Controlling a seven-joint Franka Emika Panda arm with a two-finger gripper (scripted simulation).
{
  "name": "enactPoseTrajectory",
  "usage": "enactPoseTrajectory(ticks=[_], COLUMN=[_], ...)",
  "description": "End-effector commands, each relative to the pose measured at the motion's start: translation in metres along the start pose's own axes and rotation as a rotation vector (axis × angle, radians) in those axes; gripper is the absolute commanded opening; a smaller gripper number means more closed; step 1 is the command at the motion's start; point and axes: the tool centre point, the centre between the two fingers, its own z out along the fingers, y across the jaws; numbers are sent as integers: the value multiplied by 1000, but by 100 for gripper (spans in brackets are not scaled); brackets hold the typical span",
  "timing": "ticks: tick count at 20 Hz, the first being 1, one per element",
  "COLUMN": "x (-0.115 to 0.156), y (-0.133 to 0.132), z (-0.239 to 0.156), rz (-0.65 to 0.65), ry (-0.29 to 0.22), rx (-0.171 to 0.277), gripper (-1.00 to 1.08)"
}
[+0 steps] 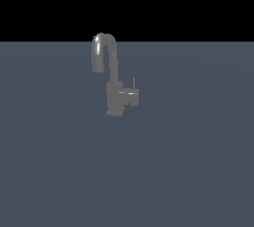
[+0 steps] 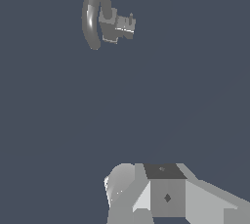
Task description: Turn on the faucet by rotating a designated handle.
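The matte grey faucet (image 1: 115, 97) stands on the dark grey floor in the middle of the exterior view. Its hook-shaped spout (image 1: 105, 47) curves over toward the exterior view's left. The handle (image 1: 131, 96) is a short stub sticking out of the body toward the exterior view's right, with a thin upright rod (image 1: 133, 83) at its end. The wrist view shows the faucet (image 2: 108, 25) from above and far off, with the handle (image 2: 126, 24) beside the body. No gripper fingers show in either view.
A pale grey blocky part of the arm (image 2: 166, 193) fills one edge of the wrist view, far from the faucet. The flat grey floor (image 1: 188, 171) spreads all around the faucet.
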Motion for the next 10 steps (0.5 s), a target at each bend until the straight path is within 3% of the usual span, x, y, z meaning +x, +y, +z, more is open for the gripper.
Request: enactPoseTrajectory(ticks=[1, 10], x=[0, 11], y=[0, -2], z=[0, 2], rz=[0, 30], ry=[0, -25], rx=[0, 29], gripper=[-100, -100])
